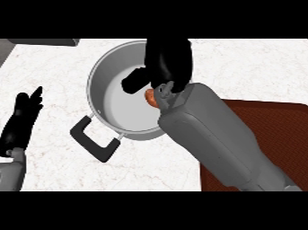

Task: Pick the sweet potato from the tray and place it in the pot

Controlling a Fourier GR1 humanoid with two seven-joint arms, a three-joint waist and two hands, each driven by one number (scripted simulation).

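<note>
Tray (275, 117): lying at near right, dark red, partly hidden by the right forearm.
Left hand (22, 119): resting at left edge, fingers straight, holding nothing.
Pot (106, 96): sitting mid-counter, black handle pointing toward the robot.
Right hand (166, 60): hanging over the pot's right side, fingers open, the potato (153, 98) let go beneath it.
Potato: showing as an orange sliver below the hand, near the middle of the pot.
Risk: the potato is already well inside the pot, unlikely to land on the rim or counter.

white marbled counter (57, 67), dark grey object (43, 42) at its far-left edge
</note>
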